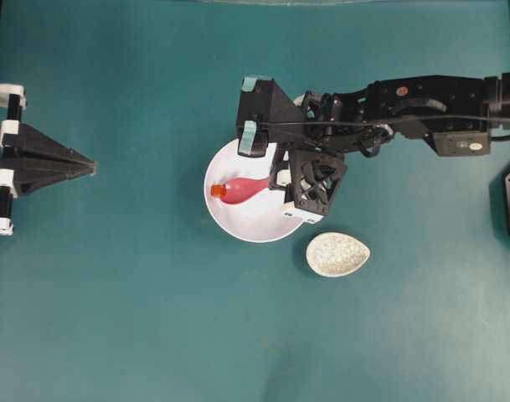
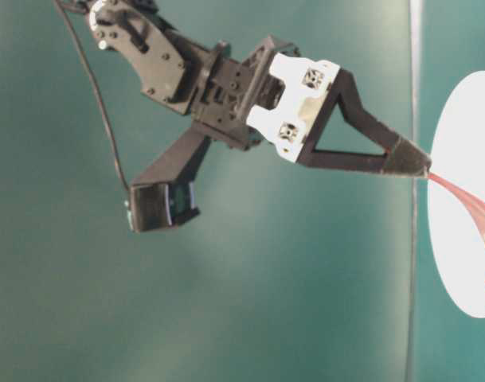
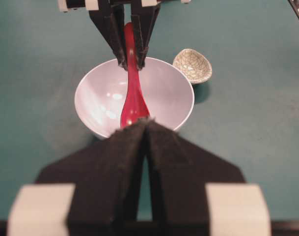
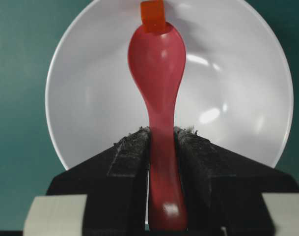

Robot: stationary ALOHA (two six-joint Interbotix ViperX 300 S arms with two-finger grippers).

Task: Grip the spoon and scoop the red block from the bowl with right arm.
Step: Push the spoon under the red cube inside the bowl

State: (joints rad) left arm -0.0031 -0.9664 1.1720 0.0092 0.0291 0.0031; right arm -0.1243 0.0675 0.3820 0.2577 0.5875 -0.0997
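The spoon is reaching into the bowl, its scoop lying over the white inside and its tip touching the red block, which is sitting just past the tip near the far wall in the right wrist view. From overhead the block is lying at the scoop's left end, toward the bowl's left side. The right gripper is clamping the spoon's handle between its two fingers. Just beside the bowl, a small speckled dish is resting on the green table. Well apart, at the left edge, the left gripper is hanging over the table with its fingers pressed together, holding nothing.
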